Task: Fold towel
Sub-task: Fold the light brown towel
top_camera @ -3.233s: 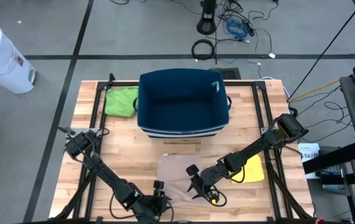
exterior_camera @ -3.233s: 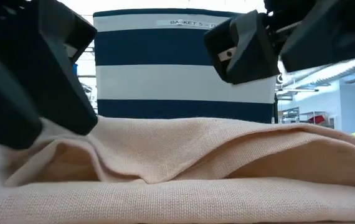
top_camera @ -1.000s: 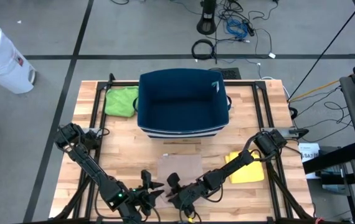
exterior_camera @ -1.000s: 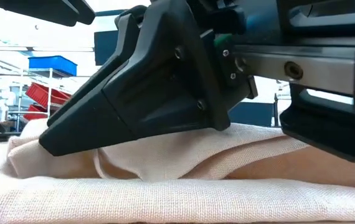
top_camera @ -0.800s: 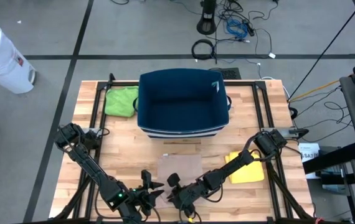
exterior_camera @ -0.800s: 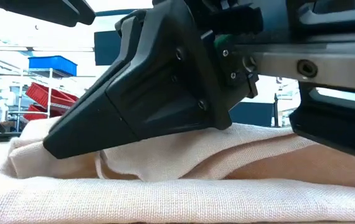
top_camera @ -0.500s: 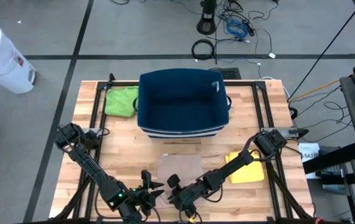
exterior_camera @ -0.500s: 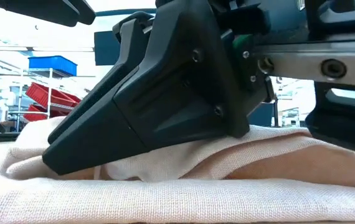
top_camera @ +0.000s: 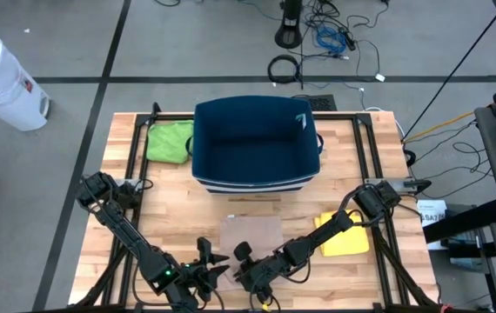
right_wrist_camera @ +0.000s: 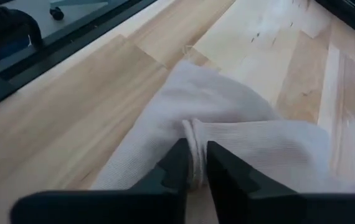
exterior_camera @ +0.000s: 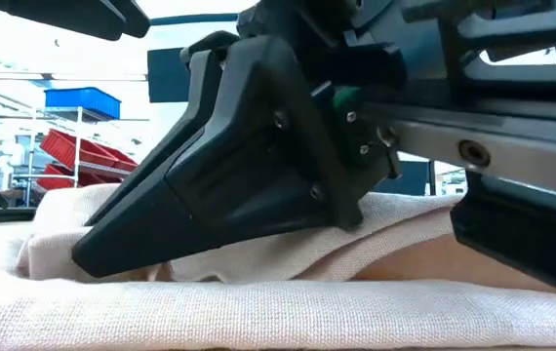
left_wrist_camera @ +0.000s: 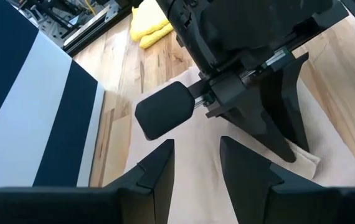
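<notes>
A beige woven cloth towel [top_camera: 250,235] lies flat on the pale wooden slatted table [top_camera: 170,196], near the front edge and in front of a large navy blue fabric basket with white stripes [top_camera: 257,143].

Both dark arms reach over the towel's front edge. The right gripper [right_wrist_camera: 192,163] is at a front corner of the towel, where its two dark fingers stand very close together, pinching a small raised ridge of the beige fabric between them. From the table-level camera, this gripper fills most of the picture, its wedge-shaped fingers [exterior_camera: 219,210] pressing down into a bunched fold of cloth.

The left gripper [left_wrist_camera: 196,163] hangs well above the towel beside the right one. Its fingers are parted with a clear gap and hold nothing.

A crumpled green cloth [top_camera: 170,141] lies at the table's back left, beside the basket. A folded yellow cloth [top_camera: 348,236] lies to the right of the towel, partly under the right arm.
</notes>
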Action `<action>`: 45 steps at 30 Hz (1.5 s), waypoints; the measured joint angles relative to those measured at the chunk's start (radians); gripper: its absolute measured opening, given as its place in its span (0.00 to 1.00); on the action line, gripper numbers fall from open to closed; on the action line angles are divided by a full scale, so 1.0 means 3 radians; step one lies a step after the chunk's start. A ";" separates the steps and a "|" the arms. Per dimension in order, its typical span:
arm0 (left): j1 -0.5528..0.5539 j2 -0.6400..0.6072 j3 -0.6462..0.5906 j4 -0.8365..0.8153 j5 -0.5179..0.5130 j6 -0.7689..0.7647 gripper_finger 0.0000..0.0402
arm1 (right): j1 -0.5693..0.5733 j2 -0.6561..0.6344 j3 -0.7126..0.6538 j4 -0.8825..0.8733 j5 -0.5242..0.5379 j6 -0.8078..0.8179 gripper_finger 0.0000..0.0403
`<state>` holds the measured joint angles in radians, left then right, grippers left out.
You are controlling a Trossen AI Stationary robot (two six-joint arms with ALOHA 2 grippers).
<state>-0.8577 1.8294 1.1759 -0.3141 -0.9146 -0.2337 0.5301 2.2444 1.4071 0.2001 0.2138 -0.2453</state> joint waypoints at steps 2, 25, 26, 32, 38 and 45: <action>0.0001 0.0000 -0.0001 -0.0001 -0.0001 0.0000 0.34 | 0.0000 0.0000 0.0000 0.0035 -0.0001 -0.0008 0.03; 0.0008 0.0001 -0.0003 -0.0028 -0.0006 0.0025 0.34 | -0.0003 0.0169 0.0117 0.0421 -0.0287 0.0149 0.07; 0.0008 0.0003 -0.0003 -0.0026 -0.0005 0.0025 0.34 | -0.0003 0.0202 0.0117 0.0448 -0.0291 0.0162 0.10; 0.0008 0.0003 -0.0001 -0.0024 -0.0013 0.0027 0.34 | 0.0001 0.0188 0.0117 0.0521 -0.0284 0.0115 0.35; 0.0005 -0.0003 0.0000 -0.0013 -0.0048 0.0020 0.34 | 0.0031 0.0027 0.0113 0.0382 -0.0200 0.0178 0.50; 0.0006 0.0003 -0.0001 -0.0017 0.0007 -0.0005 0.34 | 0.0072 -0.0293 0.0120 -0.0412 0.0336 0.0143 0.48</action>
<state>-0.8560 1.8301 1.1755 -0.3193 -0.9124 -0.2352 0.5518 2.1565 1.4431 0.0766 0.3147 -0.2024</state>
